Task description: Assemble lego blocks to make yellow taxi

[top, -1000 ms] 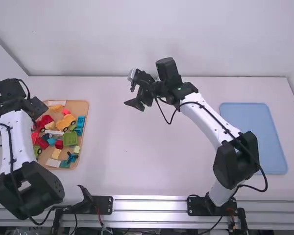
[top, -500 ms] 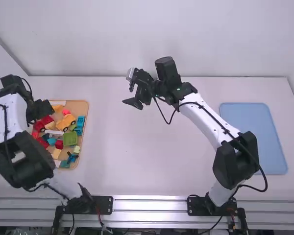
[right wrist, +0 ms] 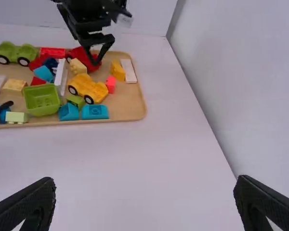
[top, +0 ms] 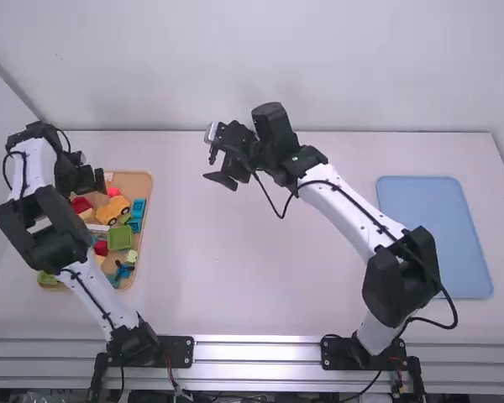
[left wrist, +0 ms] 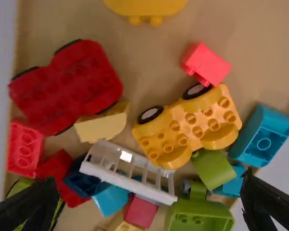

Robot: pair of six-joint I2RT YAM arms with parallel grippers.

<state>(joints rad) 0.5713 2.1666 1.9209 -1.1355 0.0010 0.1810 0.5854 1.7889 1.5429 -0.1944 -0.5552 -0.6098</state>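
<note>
While the left arm is swinging rightward from its earlier place beside the tray (top: 150,189), its gripper (top: 92,180) is now seemingly hovering over the tray's far left corner. A second ago it was hanging farther left, closer to the left edge. Its fingers are standing spread, pinching nothing. The forearm is no longer hiding the tray's near left corner, where a green car (top: 47,278) is showing.

The right arm is shifting slightly left, its gripper (top: 226,180) hanging over the table (top: 235,277) toward the far edge, well apart from the tray. Its fingers are also standing wide apart and holding nothing.

The yellow car base (top: 112,210) is lying inside the tray, nearer the right edge than the left, with a small red block (left wrist: 205,63) sitting just beside it. A yellow block (right wrist: 118,71) is resting toward the far edge. A teal block (top: 139,207) is lying by the right edge, and a white ladder piece (left wrist: 130,171) is resting between the yellow base and the left edge.
</note>
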